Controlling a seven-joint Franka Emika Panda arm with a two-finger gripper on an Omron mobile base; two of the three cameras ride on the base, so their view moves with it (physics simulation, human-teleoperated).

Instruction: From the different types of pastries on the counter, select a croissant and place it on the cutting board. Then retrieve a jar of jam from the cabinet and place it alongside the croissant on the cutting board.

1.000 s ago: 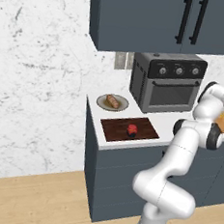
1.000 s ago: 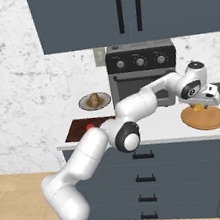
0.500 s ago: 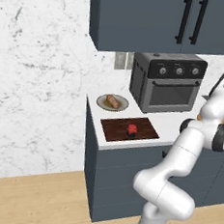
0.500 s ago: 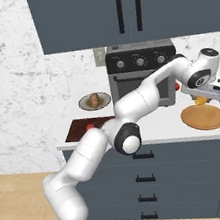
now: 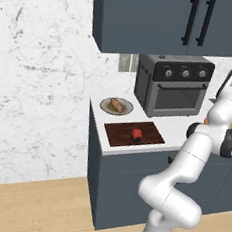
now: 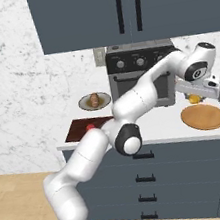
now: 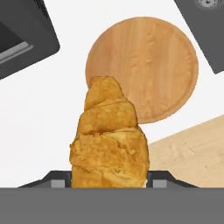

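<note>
So the gripper (image 7: 109,179) is pinching the croissant (image 7: 109,144) between its two fingers, held up in the air over the white counter (image 6: 160,124), just beside the round light-wood plate (image 6: 203,116) at the right end. Over on the left end, the dark-brown cutting board (image 5: 121,133) has the red jar of jam (image 5: 137,134) sitting on it. Behind the board there's a grey plate (image 5: 107,106) with the brown glazed roll (image 5: 117,105), and the toaster oven (image 5: 176,86) sits to its right against the wall.
</note>
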